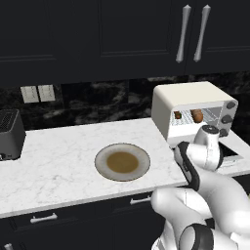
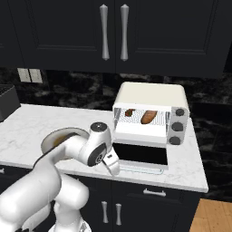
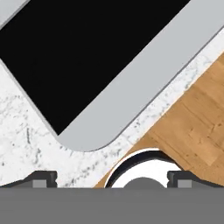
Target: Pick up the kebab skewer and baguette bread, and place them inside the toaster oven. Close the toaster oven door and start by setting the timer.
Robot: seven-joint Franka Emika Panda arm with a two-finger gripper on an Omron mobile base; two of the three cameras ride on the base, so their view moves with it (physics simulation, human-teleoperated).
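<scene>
The toaster oven (image 2: 149, 108) sits toward the right end of the white marble counter (image 1: 58, 161), hard up against the dark stone backsplash, and everything else can be placed from it. Its door (image 2: 141, 155) is dropped fully open, lying flat out in front of the oven mouth like a shelf, the dark glass facing up and the pale frame around it. Inside, on the wire rack, the baguette bread (image 2: 148, 117) lies toward the knob side and the kebab skewer (image 2: 129, 112) lies just beside it on the side away from the knobs; from the left base view the loaf (image 1: 197, 115) and the skewer (image 1: 177, 115) show the same way, near each other but not clearly touching. Three dark knobs (image 2: 177, 126) run down the oven's right face. The gripper (image 3: 112, 179) hangs over the front edge of the open door (image 3: 100, 65), looking down at its glass and pale rounded corner, with marble and the wood floor (image 3: 192, 127) beyond the counter's lip; its two fingertips stand spread as wide as they go, with nothing between them. To the left of the oven, well apart, a round plate (image 1: 122, 162) with a brown centre rests on the counter, and further left again a black slot toaster (image 1: 10, 134) stands by the wall.
</scene>
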